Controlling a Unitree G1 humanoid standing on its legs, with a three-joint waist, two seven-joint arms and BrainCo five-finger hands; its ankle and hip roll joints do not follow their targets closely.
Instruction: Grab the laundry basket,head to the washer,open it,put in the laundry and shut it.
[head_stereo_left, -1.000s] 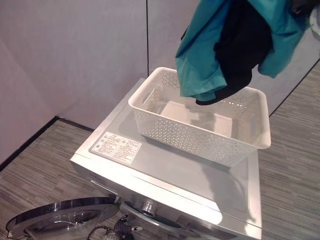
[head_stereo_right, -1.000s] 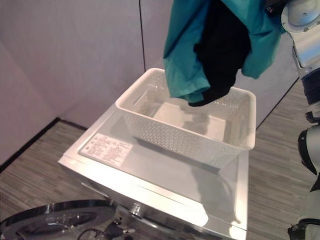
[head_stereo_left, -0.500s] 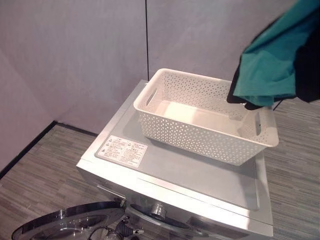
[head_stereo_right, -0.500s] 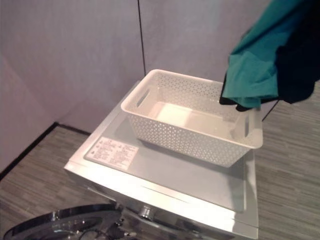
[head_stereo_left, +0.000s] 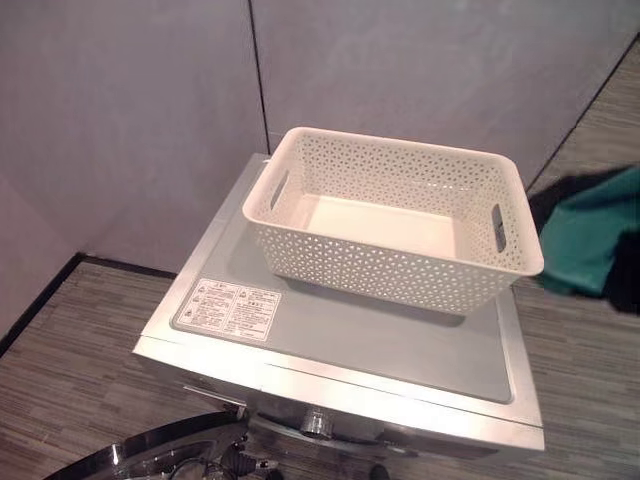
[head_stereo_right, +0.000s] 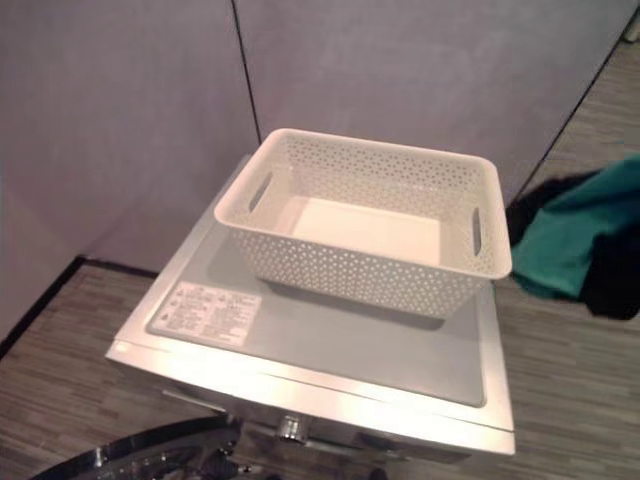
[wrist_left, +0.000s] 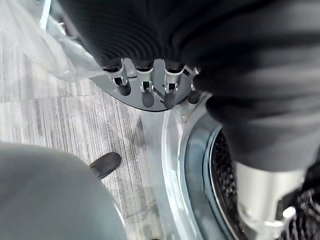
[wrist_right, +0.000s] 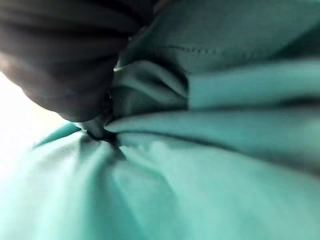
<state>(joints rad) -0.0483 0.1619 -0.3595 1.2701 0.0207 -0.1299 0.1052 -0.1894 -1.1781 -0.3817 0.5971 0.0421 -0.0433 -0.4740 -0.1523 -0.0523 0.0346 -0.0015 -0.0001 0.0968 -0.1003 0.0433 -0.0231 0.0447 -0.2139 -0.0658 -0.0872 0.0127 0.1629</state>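
The white perforated laundry basket (head_stereo_left: 380, 275) stands empty on top of the silver washer (head_stereo_left: 380, 338). A bundle of laundry (head_stereo_left: 590, 245), a teal garment (head_stereo_right: 565, 240) with a black one (head_stereo_right: 612, 288), hangs in the air off the washer's right side, below the basket's rim. In the right wrist view the teal cloth (wrist_right: 210, 150) gathers in tight folds into my right hand (wrist_right: 60, 60), which grips it. My left hand (wrist_left: 145, 87) is low at the washer's front, its fingers (wrist_left: 143, 95) straight against the rim of the swung-out round door (head_stereo_left: 150, 462), beside the drum opening (wrist_left: 222, 170).
Grey partition walls (head_stereo_left: 130, 120) stand close behind and to the left of the washer. A label (head_stereo_left: 225, 308) lies on the washer's lid at the front left. Striped grey floor (head_stereo_left: 70, 330) runs around the machine.
The laundry bundle has swung from over the basket to the right and down beside the washer. The head camera has shifted, so the basket sits further left in view.
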